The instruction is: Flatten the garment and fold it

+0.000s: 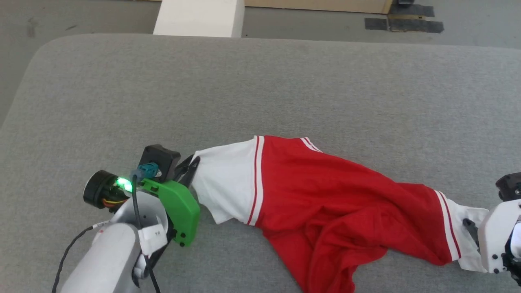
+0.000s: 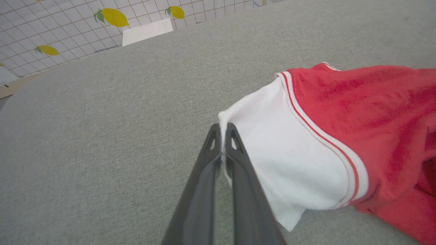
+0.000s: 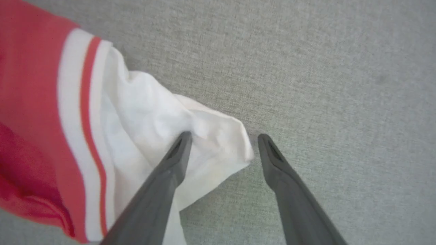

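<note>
- Seeing my left gripper (image 2: 222, 128) pinched tight on a white sleeve edge of the garment (image 1: 325, 191).
- Right gripper (image 3: 223, 137) fingers apart, straddling the other sleeve's tip.
- Garment lies bunched between them on the grey fabric surface (image 1: 260, 81).

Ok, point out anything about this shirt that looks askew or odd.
The garment lies bunched and twisted on the grey surface, its red body rumpled, not flat. The left gripper is shut on one white sleeve; the right gripper stands open around the other sleeve's tip.
</note>
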Robot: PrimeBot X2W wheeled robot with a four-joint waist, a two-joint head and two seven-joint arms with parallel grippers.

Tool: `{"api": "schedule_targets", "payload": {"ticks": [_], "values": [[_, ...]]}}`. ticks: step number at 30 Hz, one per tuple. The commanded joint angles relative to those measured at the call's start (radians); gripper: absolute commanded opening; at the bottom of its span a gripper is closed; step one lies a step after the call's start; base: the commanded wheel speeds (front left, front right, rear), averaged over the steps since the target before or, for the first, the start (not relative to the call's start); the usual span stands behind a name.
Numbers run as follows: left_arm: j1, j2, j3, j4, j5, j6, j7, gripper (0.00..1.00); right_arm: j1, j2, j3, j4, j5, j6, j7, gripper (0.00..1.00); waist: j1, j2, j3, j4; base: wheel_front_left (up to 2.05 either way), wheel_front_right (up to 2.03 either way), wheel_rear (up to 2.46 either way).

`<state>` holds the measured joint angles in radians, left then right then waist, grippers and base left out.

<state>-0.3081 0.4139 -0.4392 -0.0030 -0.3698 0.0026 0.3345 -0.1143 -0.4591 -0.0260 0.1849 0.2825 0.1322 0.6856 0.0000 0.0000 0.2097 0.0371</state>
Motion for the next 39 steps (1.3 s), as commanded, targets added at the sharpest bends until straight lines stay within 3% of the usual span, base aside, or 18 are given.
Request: {"api": "schedule_targets", "payload": {"ticks": [1,5,6,7,14,23,30,39], "values": [[0.013,0.001,-0.003,-0.016,0.006,0.009,0.005,0.0,-0.021,-0.003,0.012,0.024,-0.019,-0.002,-0.015,1.0,0.0,0.0,0.005,0.01,0.0,0.0,0.0],[0.026,-0.001,-0.011,-0.052,0.007,0.017,0.009,0.0,-0.029,0.008,0.06,0.101,-0.033,-0.002,-0.052,1.0,0.0,0.0,0.008,0.019,0.0,0.0,0.0],[0.031,-0.002,-0.013,-0.059,0.006,0.019,0.009,0.0,-0.03,0.01,0.07,0.121,-0.034,-0.002,-0.063,0.74,0.0,0.0,0.009,0.021,0.0,0.0,0.0],[0.034,-0.002,-0.013,-0.062,0.003,0.019,0.009,0.0,-0.031,0.013,0.075,0.136,-0.034,-0.002,-0.072,0.0,0.0,0.0,0.008,0.022,0.0,0.0,0.0],[0.05,0.012,0.023,-0.064,-0.011,0.035,-0.043,0.0,-0.077,-0.011,0.066,0.167,-0.064,-0.002,-0.218,0.0,0.0,0.0,-0.043,0.007,0.0,0.0,0.0],[0.024,0.05,0.132,-0.09,-0.028,0.065,-0.159,0.0,-0.185,-0.113,0.022,-0.007,-0.077,-0.002,-0.352,0.0,0.0,0.0,-0.158,-0.032,0.0,0.0,0.0],[0.008,0.097,0.229,-0.167,-0.036,0.099,-0.209,0.0,-0.253,-0.164,-0.008,-0.158,-0.054,-0.002,-0.341,0.0,0.0,0.0,-0.228,-0.051,0.0,0.0,0.0],[0.002,0.156,0.367,-0.339,-0.092,0.131,-0.215,0.0,-0.323,-0.153,-0.083,-0.362,0.008,-0.002,-0.245,0.0,0.0,0.0,-0.221,-0.068,0.0,0.0,0.0]]}}
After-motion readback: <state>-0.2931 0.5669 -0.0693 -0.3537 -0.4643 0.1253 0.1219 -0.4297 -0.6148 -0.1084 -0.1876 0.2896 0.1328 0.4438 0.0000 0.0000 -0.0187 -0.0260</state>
